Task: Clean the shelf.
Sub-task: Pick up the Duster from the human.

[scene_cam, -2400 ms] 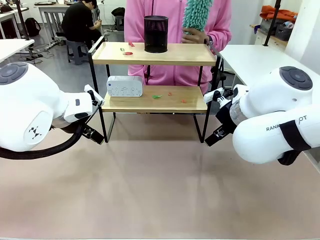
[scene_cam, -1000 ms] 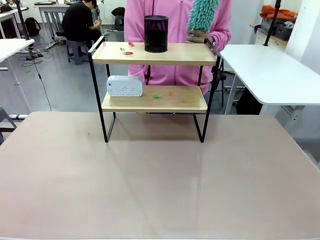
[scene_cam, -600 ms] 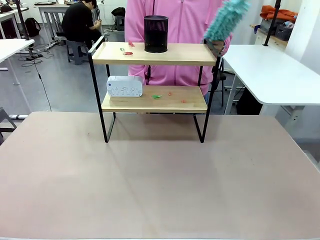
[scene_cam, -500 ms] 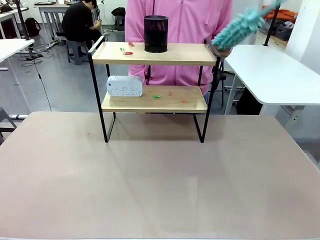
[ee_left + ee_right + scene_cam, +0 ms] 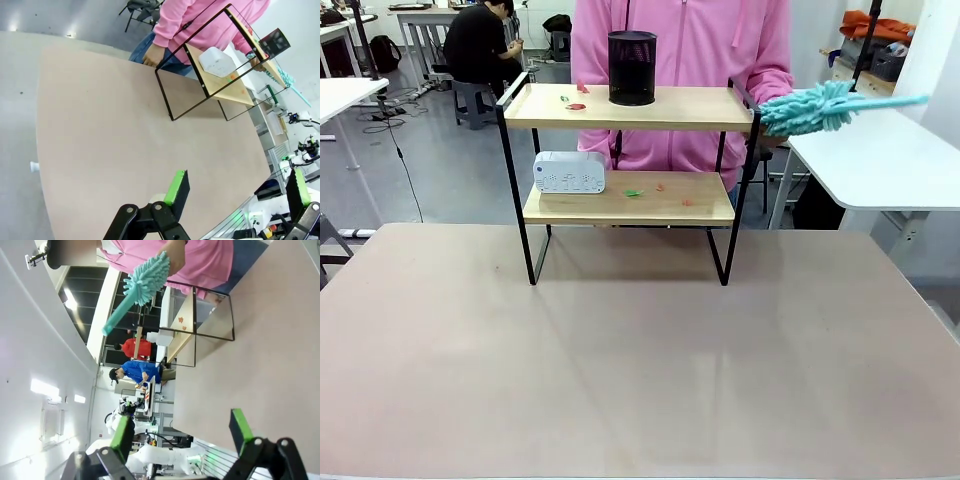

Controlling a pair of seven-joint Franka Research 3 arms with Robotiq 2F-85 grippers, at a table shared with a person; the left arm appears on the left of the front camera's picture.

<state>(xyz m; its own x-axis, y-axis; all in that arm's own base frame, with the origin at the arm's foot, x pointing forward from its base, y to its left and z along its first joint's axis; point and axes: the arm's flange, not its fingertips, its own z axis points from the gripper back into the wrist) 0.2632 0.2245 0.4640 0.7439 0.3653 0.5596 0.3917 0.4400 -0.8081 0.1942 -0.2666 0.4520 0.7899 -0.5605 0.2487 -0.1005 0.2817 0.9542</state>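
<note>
1 shelf [image 5: 690,108], upper centre; duster [image 5: 820,106] at its right end, handle rightward, nearer right gripper [image 5: 181,428]; it and left gripper [image 5: 237,183] agape, empty.

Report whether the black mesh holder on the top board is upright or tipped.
Upright: the black mesh holder stands on its base on the top board of the shelf, rim level.

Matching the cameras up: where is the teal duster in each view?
Front view: teal duster at upper right, beside the shelf.
Left wrist view: duster at the right edge, past the shelf.
Right wrist view: duster at top centre, above the shelf.
Shared landmark: the shelf.
</note>
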